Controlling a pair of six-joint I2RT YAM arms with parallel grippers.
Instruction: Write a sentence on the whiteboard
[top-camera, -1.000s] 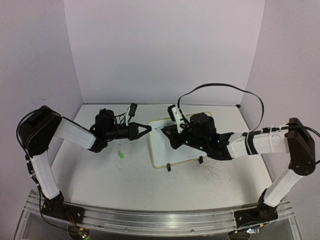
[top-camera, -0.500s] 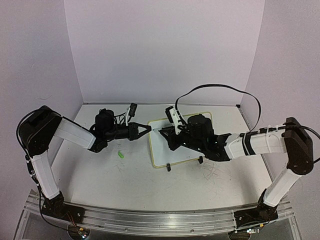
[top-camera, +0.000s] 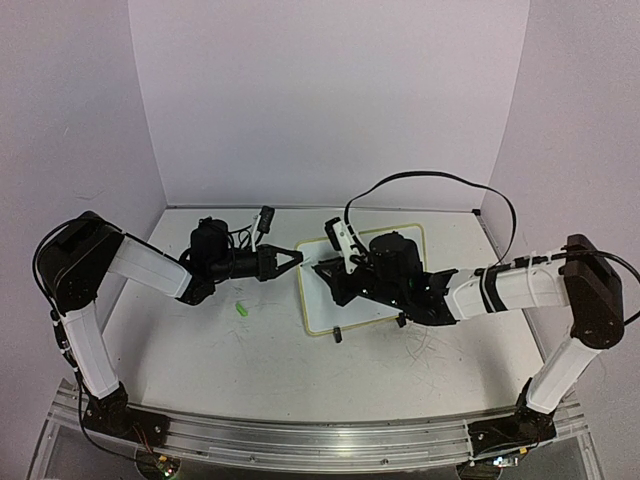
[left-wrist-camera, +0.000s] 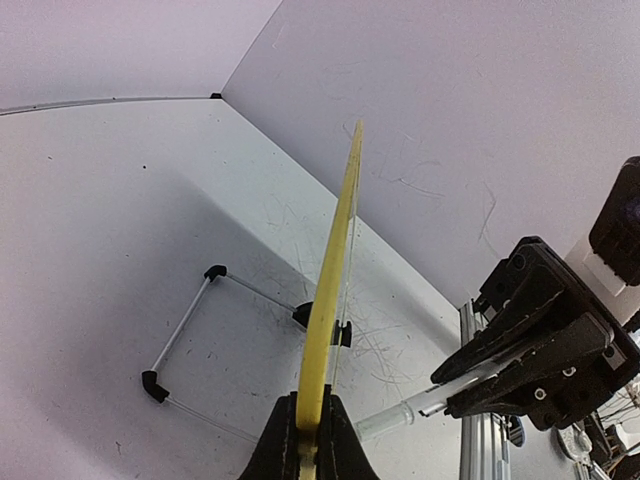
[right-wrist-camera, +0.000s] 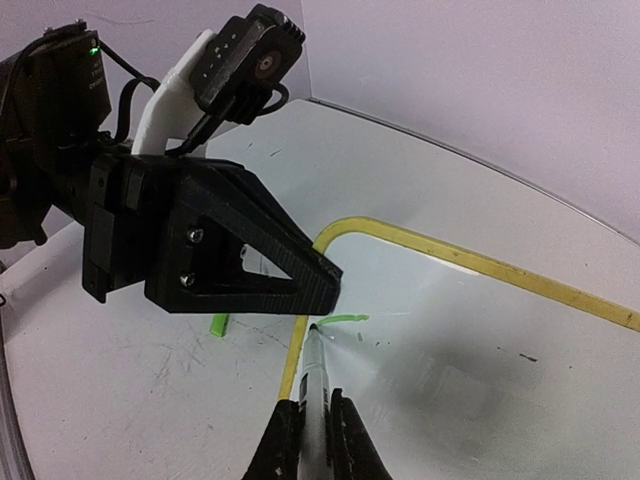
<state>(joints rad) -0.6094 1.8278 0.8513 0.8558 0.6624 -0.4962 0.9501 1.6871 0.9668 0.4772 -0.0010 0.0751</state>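
Observation:
The whiteboard (top-camera: 340, 312) lies mid-table, white with a pale yellow rim. My left gripper (top-camera: 298, 257) is shut on its left edge; the left wrist view shows the rim (left-wrist-camera: 335, 260) edge-on, pinched between the jaws of the gripper (left-wrist-camera: 310, 420). My right gripper (top-camera: 318, 268) reaches over the board's top-left corner, shut on a clear-bodied marker (right-wrist-camera: 318, 370). In the right wrist view the gripper (right-wrist-camera: 318, 400) holds the marker tip on the whiteboard (right-wrist-camera: 470, 340), at the left end of a short green stroke (right-wrist-camera: 338, 320). Of the sentence, only that stroke shows.
A small green cap (top-camera: 241, 310) lies on the table left of the board, also seen as the cap (right-wrist-camera: 219, 324). Two black clip feet (top-camera: 337, 335) sit on the board's near edge. A thin wire frame (left-wrist-camera: 185, 330) lies on the table. Walls enclose three sides.
My right gripper has slid left across the board with the marker, toward its top-left corner. The left gripper has held still on the rim.

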